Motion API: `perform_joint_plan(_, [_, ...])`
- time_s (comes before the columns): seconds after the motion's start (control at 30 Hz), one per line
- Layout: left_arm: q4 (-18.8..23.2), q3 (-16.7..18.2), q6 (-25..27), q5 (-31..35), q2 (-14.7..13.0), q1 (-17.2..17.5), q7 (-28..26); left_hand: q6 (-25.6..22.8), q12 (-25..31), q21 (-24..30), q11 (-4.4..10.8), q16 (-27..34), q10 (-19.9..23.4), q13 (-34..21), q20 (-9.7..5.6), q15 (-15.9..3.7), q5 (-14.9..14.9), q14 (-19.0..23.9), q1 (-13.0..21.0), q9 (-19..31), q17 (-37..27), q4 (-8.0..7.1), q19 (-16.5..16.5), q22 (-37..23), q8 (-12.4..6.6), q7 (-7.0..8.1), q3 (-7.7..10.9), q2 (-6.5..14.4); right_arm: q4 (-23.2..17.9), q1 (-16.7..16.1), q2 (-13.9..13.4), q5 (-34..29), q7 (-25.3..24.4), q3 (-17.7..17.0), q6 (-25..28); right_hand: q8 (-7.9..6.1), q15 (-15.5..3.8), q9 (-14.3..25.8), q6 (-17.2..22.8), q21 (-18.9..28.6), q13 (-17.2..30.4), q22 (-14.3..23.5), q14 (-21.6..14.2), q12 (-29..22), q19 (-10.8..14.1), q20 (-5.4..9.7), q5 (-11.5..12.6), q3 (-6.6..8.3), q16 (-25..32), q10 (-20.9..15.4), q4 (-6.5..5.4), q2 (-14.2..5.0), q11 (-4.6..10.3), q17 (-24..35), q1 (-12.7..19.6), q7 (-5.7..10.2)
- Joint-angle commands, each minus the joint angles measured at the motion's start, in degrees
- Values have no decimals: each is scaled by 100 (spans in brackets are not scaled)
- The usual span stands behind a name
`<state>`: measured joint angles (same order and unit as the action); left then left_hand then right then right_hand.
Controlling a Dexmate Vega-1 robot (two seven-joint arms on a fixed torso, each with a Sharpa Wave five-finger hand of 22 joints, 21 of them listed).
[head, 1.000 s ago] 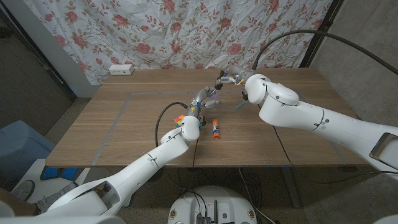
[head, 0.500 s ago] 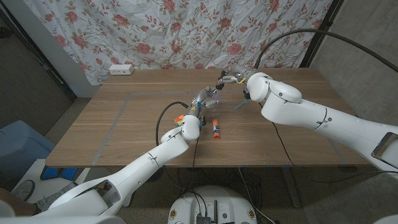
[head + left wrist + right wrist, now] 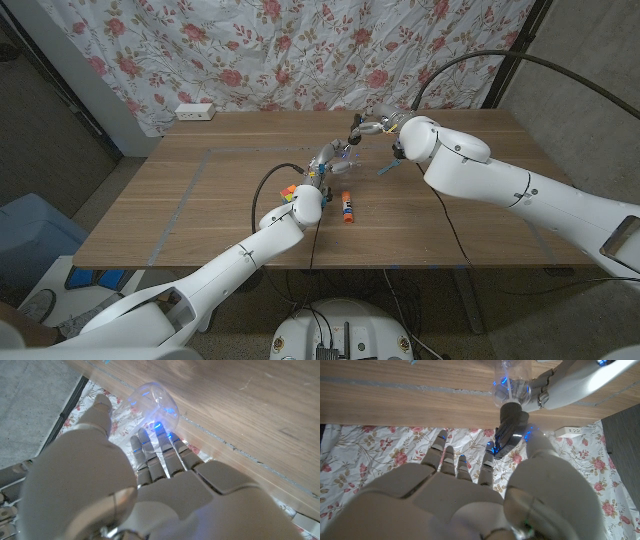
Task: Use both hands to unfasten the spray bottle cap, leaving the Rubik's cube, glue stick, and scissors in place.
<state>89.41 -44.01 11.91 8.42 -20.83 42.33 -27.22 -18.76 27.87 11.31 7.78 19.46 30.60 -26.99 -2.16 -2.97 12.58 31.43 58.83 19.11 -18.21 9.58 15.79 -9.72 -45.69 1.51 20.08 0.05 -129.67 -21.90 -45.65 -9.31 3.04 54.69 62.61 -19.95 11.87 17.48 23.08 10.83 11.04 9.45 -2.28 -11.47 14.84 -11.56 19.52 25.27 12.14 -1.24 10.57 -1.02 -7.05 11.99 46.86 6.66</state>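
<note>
My left hand (image 3: 322, 165) grips a clear spray bottle (image 3: 336, 152) above the table's middle, tilted toward the far right. The bottle's clear body (image 3: 156, 404) lies in its fingers (image 3: 159, 452). Coming from the right, my right hand (image 3: 366, 127) has its fingers (image 3: 488, 462) and thumb around the black cap (image 3: 509, 425) at the bottle's far end. The Rubik's cube (image 3: 288, 194) sits just left of my left wrist. The orange glue stick (image 3: 346, 207) lies near the front, and the blue-handled scissors (image 3: 386, 170) lie under my right forearm.
A white power strip (image 3: 195, 111) lies at the table's far left edge. A floral curtain (image 3: 300, 50) hangs behind the table. Tape lines (image 3: 190, 180) mark the left part of the wooden tabletop.
My right forearm and elbow have swung a little to the right while the hand stays at the cap. The left hand and the bottle have hardly moved.
</note>
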Motion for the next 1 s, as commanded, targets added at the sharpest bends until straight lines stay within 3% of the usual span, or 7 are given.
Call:
perform_joint_plan(0.03, [-101, -45, -103, -26, 32, -64, 83, -78, 26, -16, 38, -14, 92, -8, -167, -601, 15, 81, -95, 1, -25, -14, 40, -13, -34, -33, 31, 303, 61, -115, -30, 243, -72, -209, -217, -74, 10, 19, 43, 18, 12, 14, -75, -50, 78, -25, 43, 80, 50, -58, -7, -20, 36, 8, 141, 159])
perform_joint_plan(0.3, [-144, -72, -147, -35, 34, -101, 156, -88, 22, -17, 40, -20, 93, -10, -172, -603, 14, 80, -95, -23, -31, -8, 37, -13, -40, -27, 31, 305, 97, -278, -47, 484, -129, -488, -437, -139, -101, 11, 203, 19, 12, 11, -75, -47, 144, -15, 67, 168, 57, -121, -12, -151, 165, 22, 407, 361])
perform_joint_plan(0.6, [-185, -93, -172, -27, 28, -151, 225, -85, 21, -17, 36, -26, 103, -13, -173, -602, 14, 82, -96, -41, -36, -5, 38, -13, -46, -30, 32, 311, 138, -448, -74, 740, -188, -772, -708, -210, -133, 2, 387, 16, 11, 8, -101, -50, 190, -4, 100, 241, 72, -186, 15, -221, 216, 29, 658, 448])
perform_joint_plan(1.0, [-212, -126, -190, 3, 10, -181, 283, -75, 4, -18, 29, -36, 83, -15, -173, -596, 12, 83, -100, -75, -44, -4, 36, -13, -51, -41, 35, 324, 211, -537, -131, 1027, -138, -988, -909, -292, -173, -22, 605, -2, 10, 5, -128, -47, 215, -14, 152, 285, 81, -266, 42, -161, 323, 31, 1008, 572])
